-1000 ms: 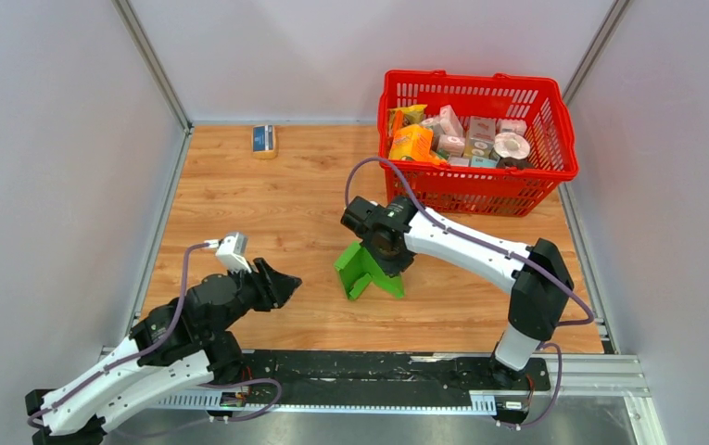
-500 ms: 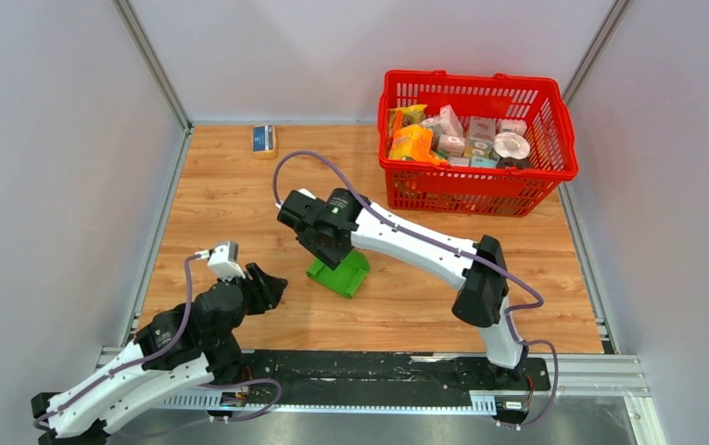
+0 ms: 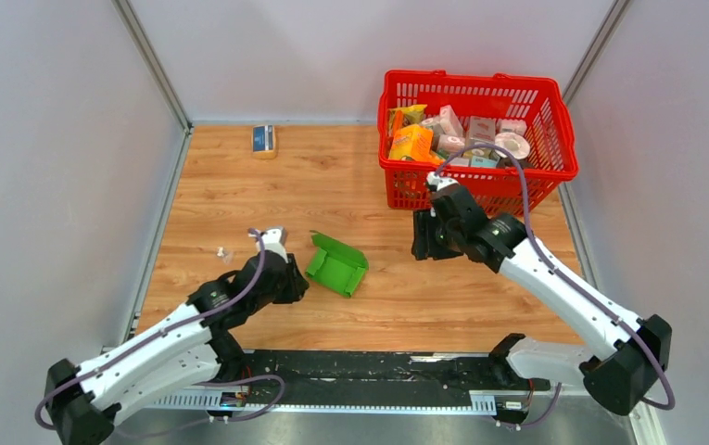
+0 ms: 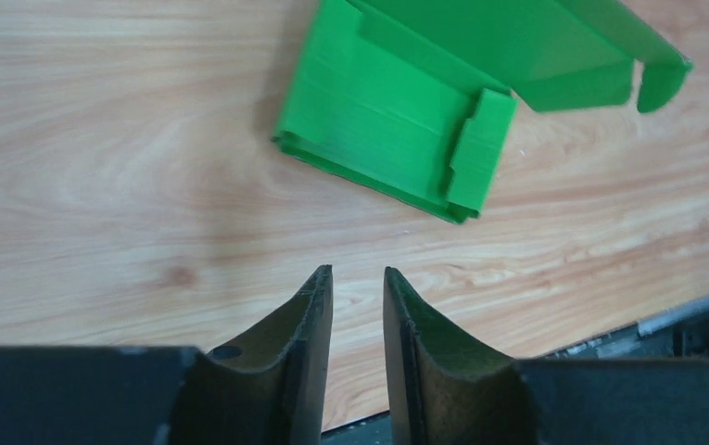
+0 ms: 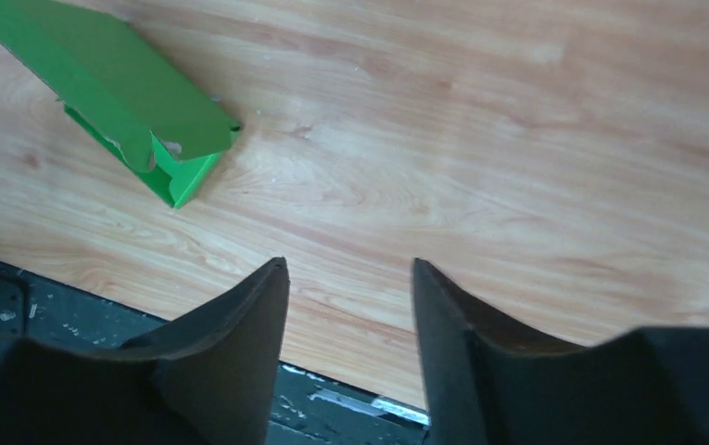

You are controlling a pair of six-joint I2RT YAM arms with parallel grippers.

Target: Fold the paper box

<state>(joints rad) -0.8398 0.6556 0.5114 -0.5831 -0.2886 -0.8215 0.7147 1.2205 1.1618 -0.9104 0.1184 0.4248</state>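
Where the left hand point(image 4: 356, 273) points, the paper box point(image 4: 378, 130) lies near.

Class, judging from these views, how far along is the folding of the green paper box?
Done: the paper box has sides creased up and lies on the table. In hand: nothing; the left claw points at it, empty, and the right claw is open, apart. Left: its lid flap stands open, unclosed.

The wooden worktop point(image 3: 239, 185) carries the green paper box point(image 3: 336, 264) at centre frame, a red basket point(image 3: 480, 190) at upper right and a small blue box point(image 3: 263, 140) at upper left.
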